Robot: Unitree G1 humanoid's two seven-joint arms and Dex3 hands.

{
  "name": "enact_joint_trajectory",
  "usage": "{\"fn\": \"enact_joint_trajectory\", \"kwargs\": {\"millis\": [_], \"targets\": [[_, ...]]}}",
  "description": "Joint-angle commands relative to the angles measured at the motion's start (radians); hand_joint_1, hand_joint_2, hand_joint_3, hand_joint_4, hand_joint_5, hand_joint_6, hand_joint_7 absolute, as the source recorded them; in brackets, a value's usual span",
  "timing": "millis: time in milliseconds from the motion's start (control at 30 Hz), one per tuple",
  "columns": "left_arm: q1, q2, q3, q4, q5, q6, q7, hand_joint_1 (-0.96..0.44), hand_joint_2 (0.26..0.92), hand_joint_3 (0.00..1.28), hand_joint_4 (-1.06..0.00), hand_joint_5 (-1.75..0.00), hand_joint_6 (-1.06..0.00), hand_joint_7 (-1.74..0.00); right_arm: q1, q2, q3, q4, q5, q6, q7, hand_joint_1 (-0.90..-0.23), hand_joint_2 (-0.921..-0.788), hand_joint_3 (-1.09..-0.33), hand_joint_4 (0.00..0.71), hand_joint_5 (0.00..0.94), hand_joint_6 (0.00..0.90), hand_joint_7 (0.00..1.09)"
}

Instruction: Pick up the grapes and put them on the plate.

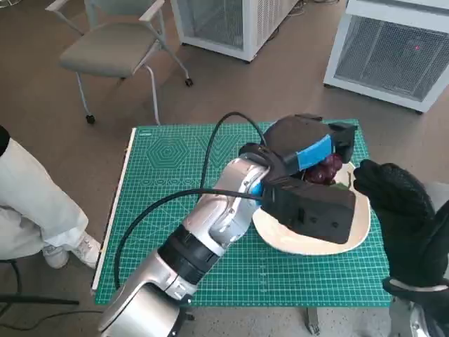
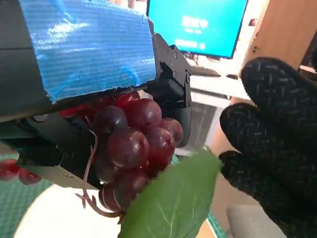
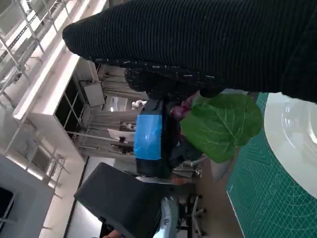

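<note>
Gripping glossy round grapes (image 2: 132, 148): left hand (image 1: 309, 151)

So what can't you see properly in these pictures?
- Head view: the left hand covers most of the grapes, so its grip is hidden.
- Head view: the left forearm hides part of the plate.
- Left wrist view: whether the grapes touch the plate cannot be told.
- Right wrist view: the right hand fills the top; its fingers barely show.
</note>
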Motion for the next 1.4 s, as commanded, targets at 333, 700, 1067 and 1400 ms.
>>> {"fn": "enact_joint_trajectory", "kwargs": {"millis": [333, 700, 1067, 1400], "targets": [[-0.051, 0.003, -0.048, 0.047, 0.057, 0.022, 0.014, -0.31, 0.848, 0.04, -0.22, -0.02, -0.33, -0.01, 0.007, 0.0, 0.011, 0.018, -0.01, 0.002, -0.01, -0.335, -0.921, -0.625, 0.398, 0.872, 0.213, 1.03], [-0.035, 0.007, -0.041, 0.076, 0.059, 0.004, 0.075, -0.53, 0.885, 0.02, -0.19, 0.0, -0.3, 0.0, -0.001, -0.003, 0.015, 0.027, -0.005, 0.002, -0.005, -0.335, -0.921, -0.626, 0.398, 0.865, 0.212, 1.03], [0.031, 0.066, 0.016, -0.004, 0.011, 0.002, 0.08, -0.52, 0.905, 0.01, -0.15, 0.0, -0.29, 0.0, -0.007, -0.005, 0.016, 0.038, 0.001, 0.003, 0.002, -0.335, -0.921, -0.626, 0.4, 0.861, 0.211, 1.03], [0.224, 0.175, 0.16, -0.241, -0.13, -0.057, 0.057, -0.49, 0.91, 0.01, -0.17, -0.01, -0.29, 0.0, -0.009, -0.006, 0.02, 0.034, 0.007, 0.011, 0.004, -0.335, -0.921, -0.627, 0.401, 0.859, 0.211, 1.03]]}}
